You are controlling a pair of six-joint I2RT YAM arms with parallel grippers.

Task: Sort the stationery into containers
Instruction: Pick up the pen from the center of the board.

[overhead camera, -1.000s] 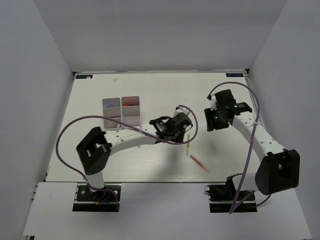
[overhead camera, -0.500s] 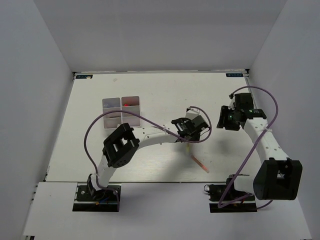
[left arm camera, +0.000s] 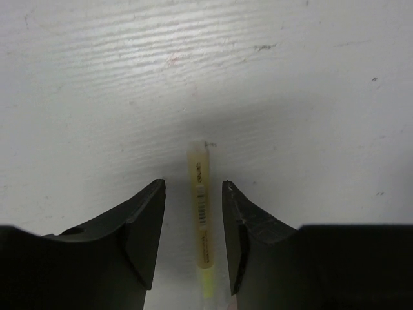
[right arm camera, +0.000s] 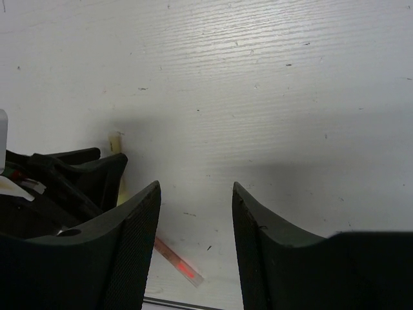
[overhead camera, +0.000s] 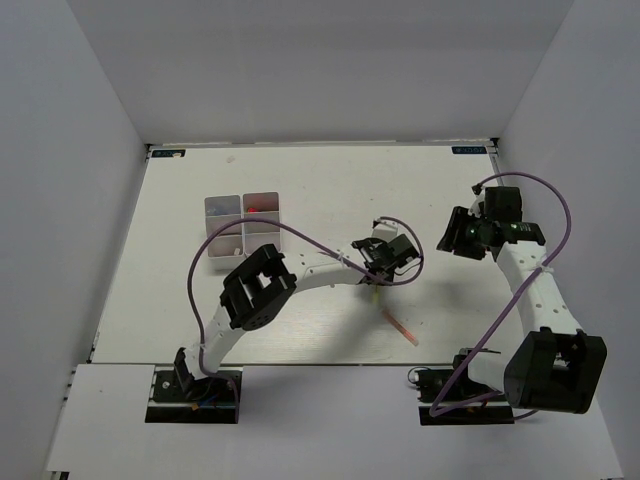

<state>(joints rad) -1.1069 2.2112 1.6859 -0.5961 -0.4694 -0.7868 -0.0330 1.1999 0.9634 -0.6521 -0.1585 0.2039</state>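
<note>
A thin yellowish pencil (left arm camera: pixel 202 213) lies on the white table between the jaws of my left gripper (left arm camera: pixel 193 187). The jaws stand open, with a gap on each side of the pencil. In the top view the left gripper (overhead camera: pixel 381 270) hangs over the pencil's far end (overhead camera: pixel 374 292). A pinkish pencil (overhead camera: pixel 400 326) lies slanted just to the right, nearer the front edge, and also shows in the right wrist view (right arm camera: pixel 179 261). My right gripper (overhead camera: pixel 458 236) hovers open and empty at the right, above bare table (right arm camera: pixel 196 187). The white divided container (overhead camera: pixel 243 226) stands at the far left.
Something red (overhead camera: pixel 262 207) lies in the container's far right compartment. White walls close the table on three sides. The left arm's purple cable (overhead camera: pixel 300 238) loops over the table between the container and the left gripper.
My left gripper has moved right to straddle the yellowish pencil, and its jaws have opened. The right arm has drawn back to the right, away from the centre.
</note>
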